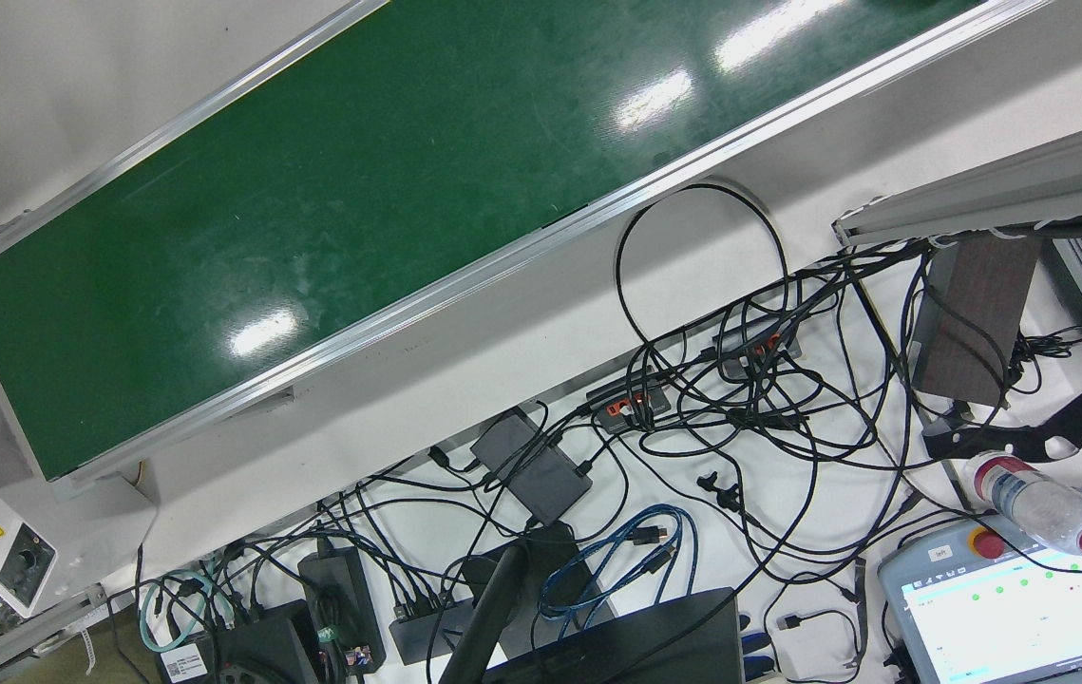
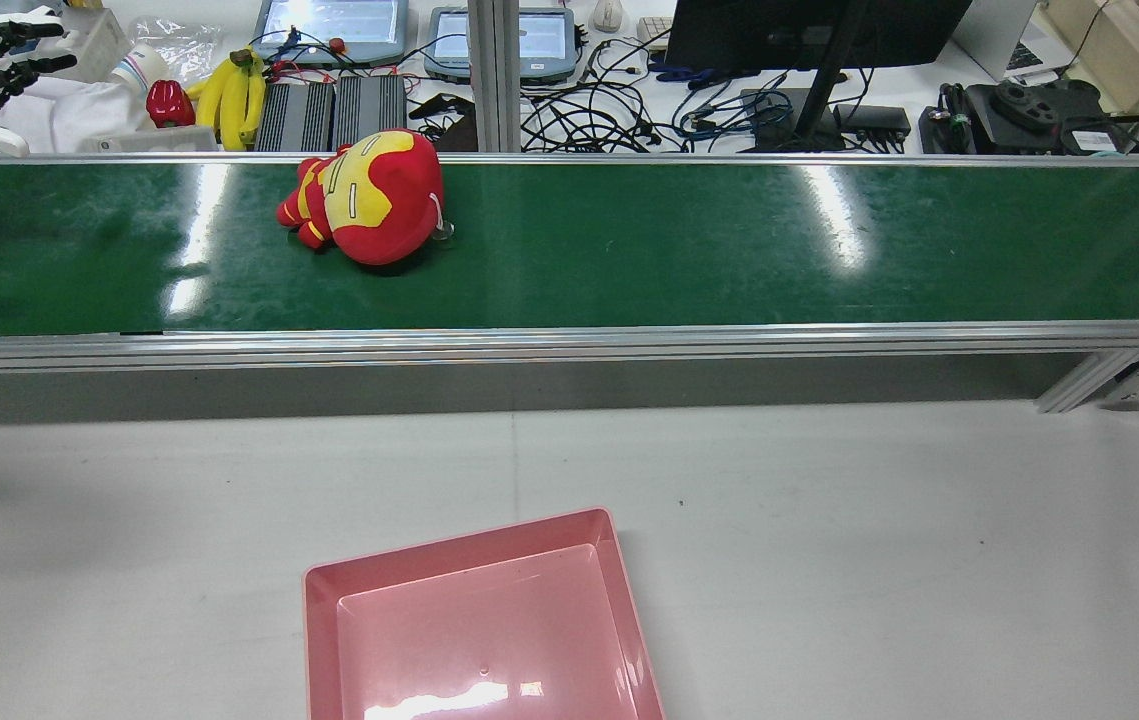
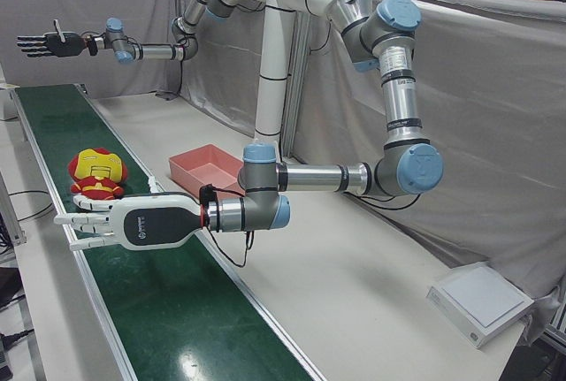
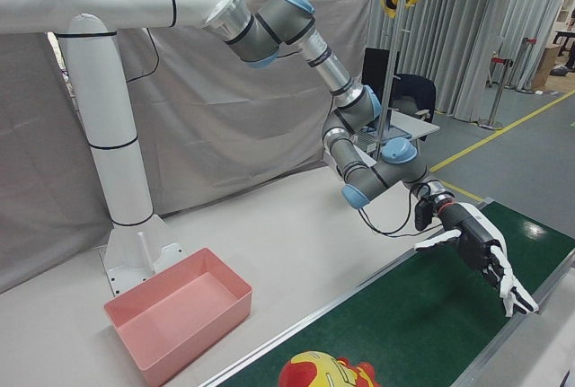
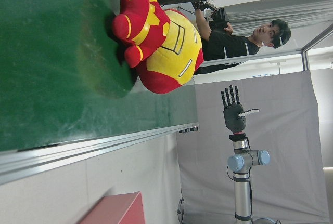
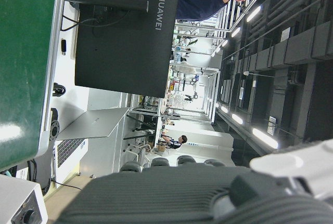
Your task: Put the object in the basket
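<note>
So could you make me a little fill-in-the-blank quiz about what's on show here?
1. The plush toy lies on the ____ belt.
2. The basket on the table is ____ in colour.
3. The basket holds ____.
4. Both the left hand and the right hand are ____, holding nothing.

Missing words: green; pink; nothing; open

Red-and-yellow plush toy (image 2: 369,197); dark green conveyor belt (image 2: 689,250); pink basket (image 2: 479,620); white table (image 2: 879,520).
</note>
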`<state>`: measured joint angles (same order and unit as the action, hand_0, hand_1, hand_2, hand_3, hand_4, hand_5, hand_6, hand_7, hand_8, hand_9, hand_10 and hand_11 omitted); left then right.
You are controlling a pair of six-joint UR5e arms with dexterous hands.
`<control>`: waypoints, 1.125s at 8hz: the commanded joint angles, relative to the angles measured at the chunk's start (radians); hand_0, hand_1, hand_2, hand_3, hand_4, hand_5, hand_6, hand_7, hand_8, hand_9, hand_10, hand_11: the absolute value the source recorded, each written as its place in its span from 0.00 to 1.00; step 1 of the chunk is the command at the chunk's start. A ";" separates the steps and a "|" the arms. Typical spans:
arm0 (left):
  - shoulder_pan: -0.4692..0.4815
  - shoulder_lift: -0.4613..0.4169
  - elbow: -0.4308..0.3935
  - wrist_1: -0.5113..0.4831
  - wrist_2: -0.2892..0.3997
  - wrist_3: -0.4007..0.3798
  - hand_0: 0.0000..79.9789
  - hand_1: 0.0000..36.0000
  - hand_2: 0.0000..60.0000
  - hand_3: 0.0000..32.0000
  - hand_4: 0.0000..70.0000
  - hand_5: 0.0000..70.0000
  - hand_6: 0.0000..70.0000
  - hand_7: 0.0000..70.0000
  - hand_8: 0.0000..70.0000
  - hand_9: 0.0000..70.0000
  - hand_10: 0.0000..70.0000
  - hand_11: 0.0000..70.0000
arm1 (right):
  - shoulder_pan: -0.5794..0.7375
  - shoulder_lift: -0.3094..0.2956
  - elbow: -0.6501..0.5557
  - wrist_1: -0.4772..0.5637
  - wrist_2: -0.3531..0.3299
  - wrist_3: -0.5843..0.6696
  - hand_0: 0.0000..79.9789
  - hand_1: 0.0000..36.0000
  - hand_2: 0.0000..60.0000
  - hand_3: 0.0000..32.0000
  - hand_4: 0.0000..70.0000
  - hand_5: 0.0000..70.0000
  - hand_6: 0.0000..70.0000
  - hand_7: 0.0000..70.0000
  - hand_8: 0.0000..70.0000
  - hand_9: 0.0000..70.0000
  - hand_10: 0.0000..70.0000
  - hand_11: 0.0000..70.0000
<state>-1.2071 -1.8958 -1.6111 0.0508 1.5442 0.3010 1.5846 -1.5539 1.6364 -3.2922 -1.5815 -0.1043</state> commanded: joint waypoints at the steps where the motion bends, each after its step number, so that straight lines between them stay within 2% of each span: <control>1: 0.003 -0.022 -0.033 0.048 0.000 0.032 0.79 0.55 0.00 0.00 0.22 0.35 0.07 0.06 0.16 0.24 0.00 0.00 | 0.000 0.000 0.000 -0.001 0.000 0.000 0.00 0.00 0.00 0.00 0.00 0.00 0.00 0.00 0.00 0.00 0.00 0.00; 2: 0.004 -0.034 -0.053 0.087 0.000 0.088 0.79 0.55 0.00 0.00 0.22 0.36 0.07 0.06 0.16 0.25 0.00 0.00 | 0.000 0.000 0.000 0.000 0.000 0.000 0.00 0.00 0.00 0.00 0.00 0.00 0.00 0.00 0.00 0.00 0.00 0.00; 3: 0.004 -0.060 -0.087 0.174 0.000 0.193 0.79 0.56 0.00 0.00 0.22 0.36 0.07 0.06 0.16 0.25 0.00 0.00 | 0.002 0.000 0.000 -0.001 0.000 0.000 0.00 0.00 0.00 0.00 0.00 0.00 0.00 0.00 0.00 0.00 0.00 0.00; 4: 0.004 -0.069 -0.096 0.216 0.000 0.280 0.78 0.55 0.00 0.00 0.21 0.36 0.07 0.06 0.16 0.25 0.00 0.00 | 0.000 0.000 0.000 0.000 0.000 0.000 0.00 0.00 0.00 0.00 0.00 0.00 0.00 0.00 0.00 0.00 0.00 0.00; 6: 0.041 -0.068 -0.093 0.254 -0.003 0.316 0.79 0.53 0.00 0.00 0.21 0.34 0.07 0.05 0.15 0.24 0.00 0.00 | 0.002 0.000 0.000 0.000 0.000 0.000 0.00 0.00 0.00 0.00 0.00 0.00 0.00 0.00 0.00 0.00 0.00 0.00; 9: 0.050 -0.068 -0.098 0.258 0.000 0.354 0.78 0.50 0.00 0.00 0.20 0.34 0.07 0.05 0.16 0.25 0.00 0.00 | 0.000 0.000 0.000 0.000 0.000 0.000 0.00 0.00 0.00 0.00 0.00 0.00 0.00 0.00 0.00 0.00 0.00 0.00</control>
<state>-1.1619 -1.9632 -1.7063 0.3025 1.5430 0.6292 1.5854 -1.5539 1.6368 -3.2921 -1.5816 -0.1043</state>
